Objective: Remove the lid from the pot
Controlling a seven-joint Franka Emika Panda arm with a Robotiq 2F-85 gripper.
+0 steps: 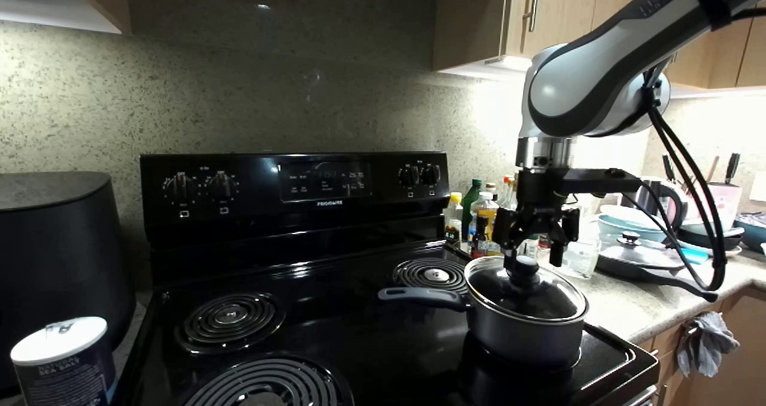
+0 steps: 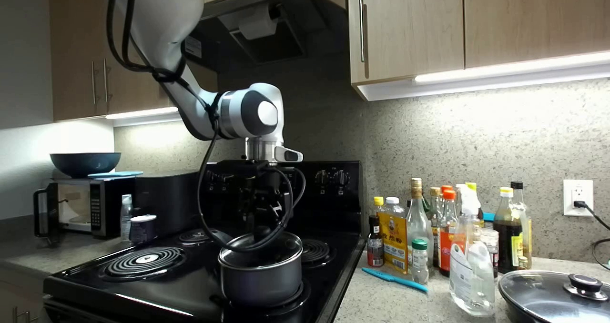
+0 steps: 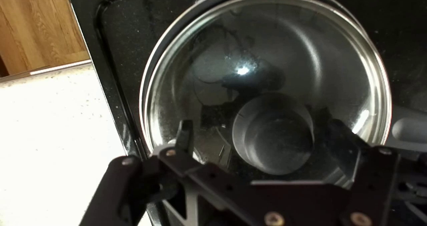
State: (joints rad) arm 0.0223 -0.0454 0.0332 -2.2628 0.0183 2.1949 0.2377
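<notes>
I have the claw directly over the pot and released: its two fingers stand apart, and in the wrist view the knob of the lid shows between them with a gap on either side. I can't tell from these angles how far down beside the knob the fingertips reach. The lid is on the pot, its glass shiny with reflections, and on one side a crescent of the pot's rim shows past its metal edge. The pot stands upright on a front burner of the black stove, on the side nearer the bottles, its grey handle reaching inward over the stove. In an exterior view a loop of cable crosses in front of the lid and hides part of it. On the table beside the stove I see those bottles crowded by the wall, a clear spray bottle, a bright blue utensil and a pan under its own glass cover. Past the stove's opposite side I have a tub of sea salt near a dark rounded appliance.
</notes>
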